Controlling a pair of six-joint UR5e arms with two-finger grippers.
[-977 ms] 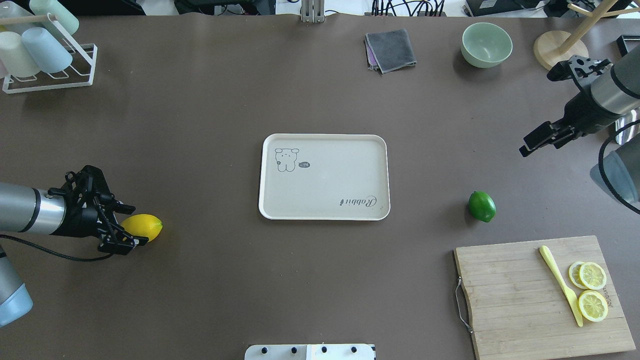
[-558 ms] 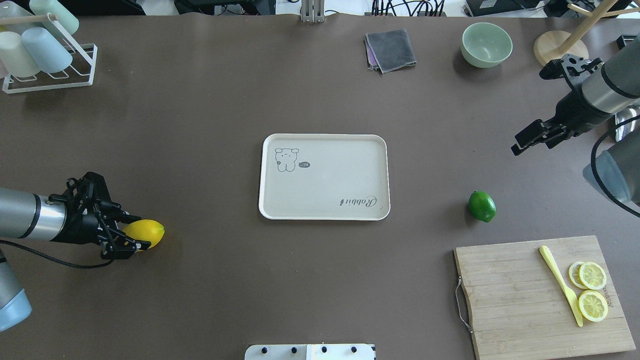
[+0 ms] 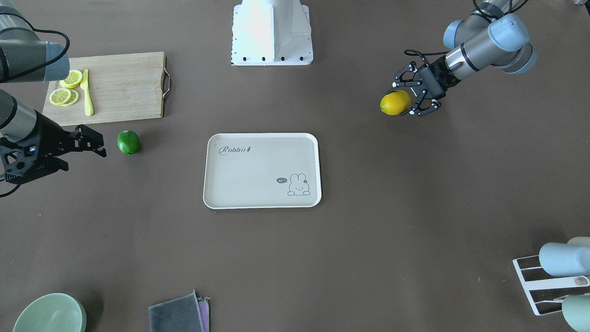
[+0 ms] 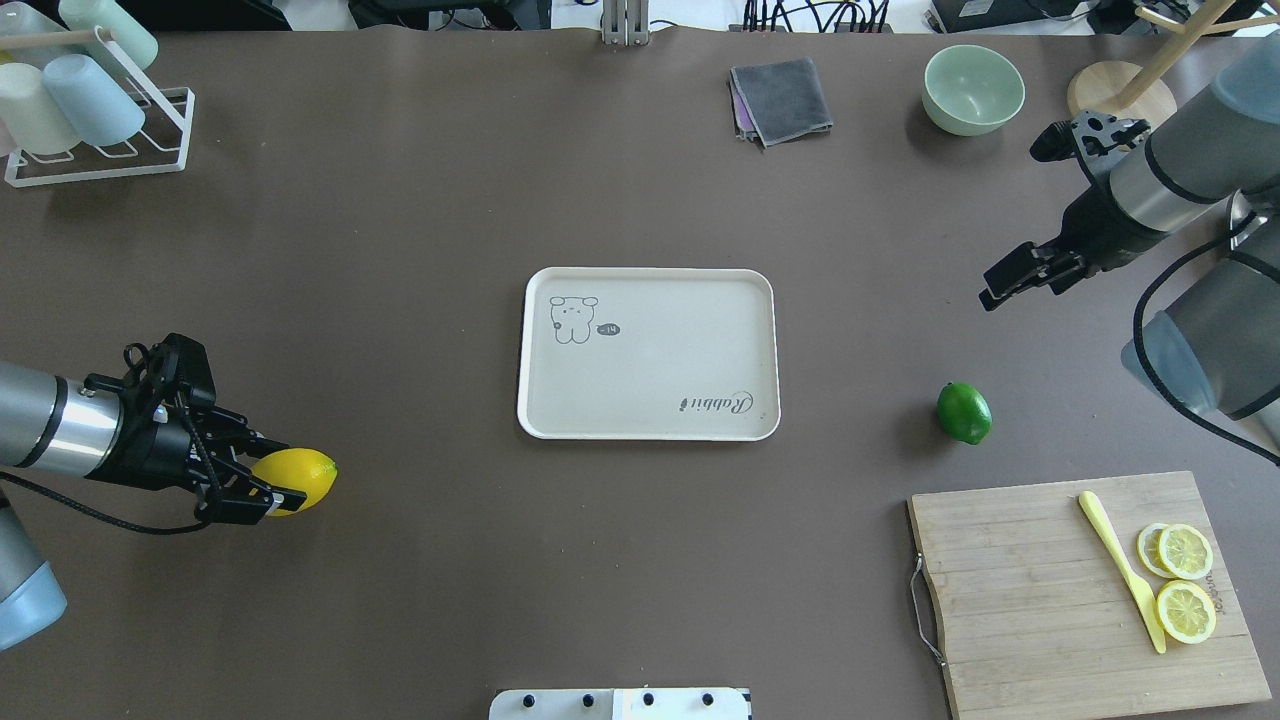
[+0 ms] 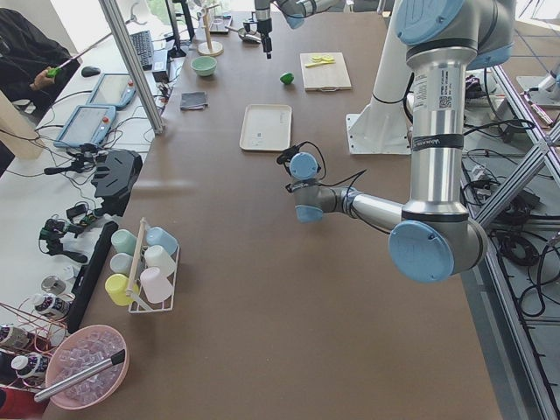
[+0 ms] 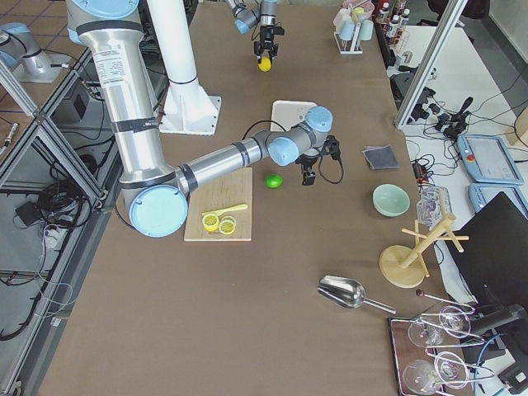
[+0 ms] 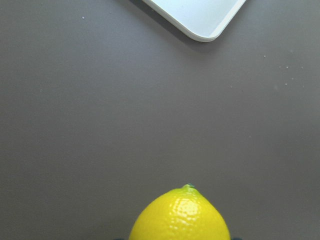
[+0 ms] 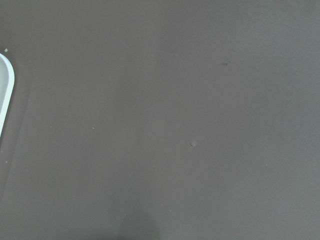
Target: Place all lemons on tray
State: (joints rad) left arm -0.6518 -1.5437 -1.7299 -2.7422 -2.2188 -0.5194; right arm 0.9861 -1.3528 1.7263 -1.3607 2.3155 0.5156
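The yellow lemon (image 4: 300,477) sits between the fingers of my left gripper (image 4: 268,482), which is shut on it at the table's left; it also shows in the front view (image 3: 394,102) and fills the bottom of the left wrist view (image 7: 180,217). The green lemon (image 4: 964,412) lies on the table right of the tray (image 4: 660,350), also in the front view (image 3: 128,142). The beige tray holds nothing. My right gripper (image 4: 997,292) hovers open and holds nothing, beyond the green lemon.
A wooden cutting board (image 4: 1040,600) with lemon slices (image 4: 1185,580) and a yellow knife (image 4: 1120,570) lies at the near right. A green bowl (image 4: 973,88), a grey cloth (image 4: 782,100), a wooden stand (image 4: 1115,95) and a cup rack (image 4: 90,110) line the far side.
My left gripper, with the yellow lemon in it, has shifted slightly nearer and to the right. My right arm has swung left, towards the table's middle.
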